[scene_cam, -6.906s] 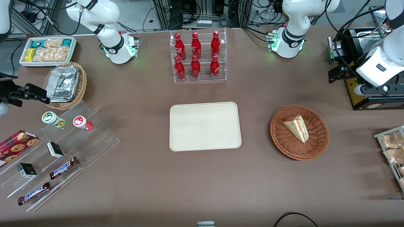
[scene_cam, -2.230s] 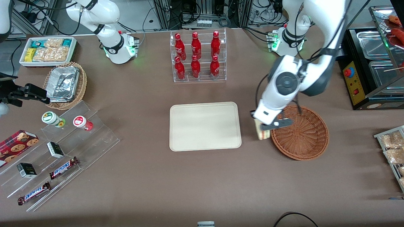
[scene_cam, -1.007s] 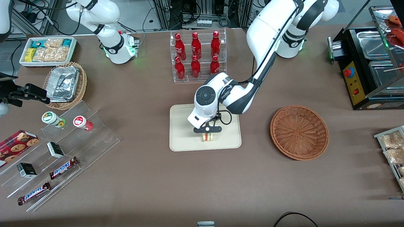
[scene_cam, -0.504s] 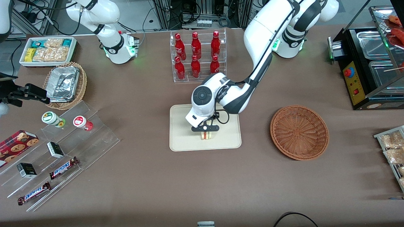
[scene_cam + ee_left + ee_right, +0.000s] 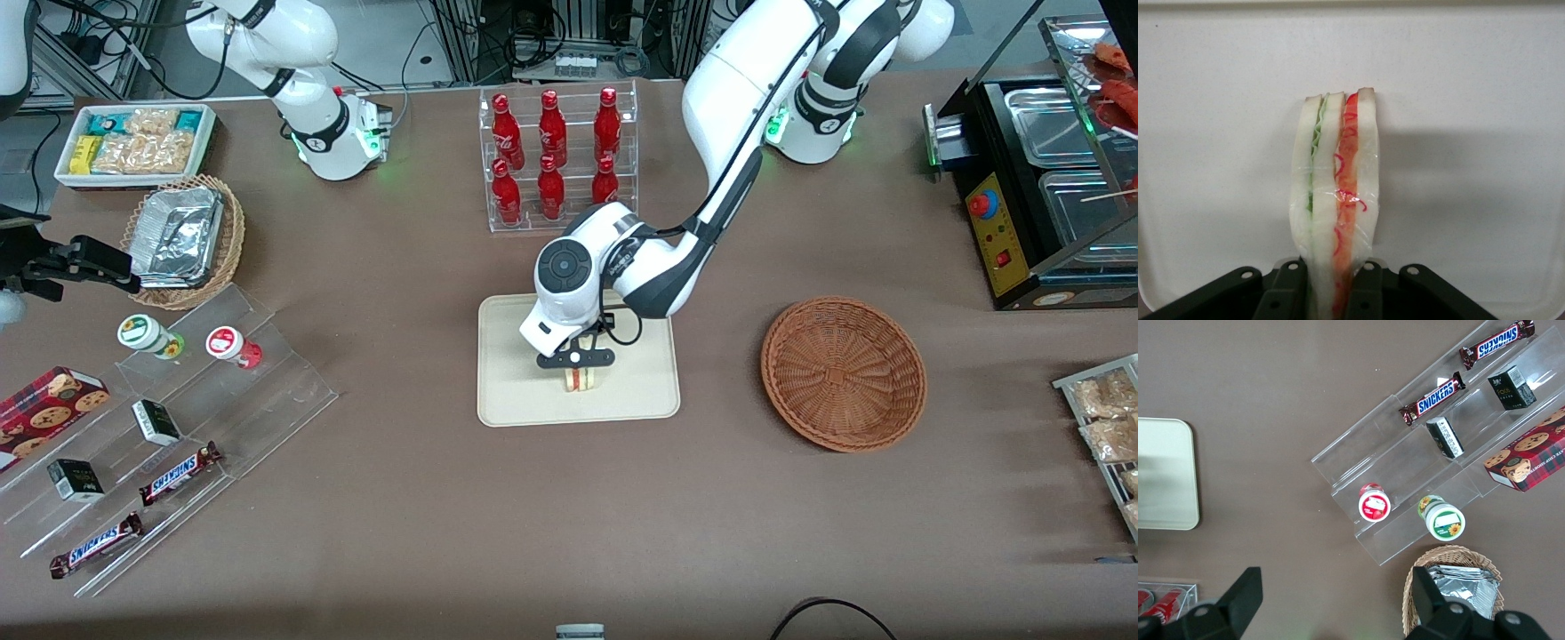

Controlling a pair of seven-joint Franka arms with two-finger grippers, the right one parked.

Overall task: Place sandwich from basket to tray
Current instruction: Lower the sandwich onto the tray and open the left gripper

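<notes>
- Front view: the left arm's gripper [image 5: 578, 366] hangs over the tray [image 5: 507, 400], in the half nearer the camera, with the sandwich [image 5: 579, 380] pinched edge-up between its jaws. The basket [image 5: 843, 373] lies toward the working arm's end of the table [image 5: 409, 533] and holds nothing. Whether the sandwich's lower edge touches the tray floor cannot be told here, as the wrist hides much of the wedge.
- Left wrist view: the sandwich [image 5: 1333, 200] stands on edge against the pale tray [image 5: 1485, 100], green filling on one side and red on the other under clear wrap. The gripper [image 5: 1331, 293] has its jaws narrow, closed on the bread faces. The held end of the wedge is cut off by the frame. Judged advice: lower until the edge bears on the tray, then part the jaws slowly and lift straight up, since so narrow a wedge may topple.
- Right wrist view: only one end of the tray [image 5: 1175, 513] shows; sandwich and gripper are out of sight.
</notes>
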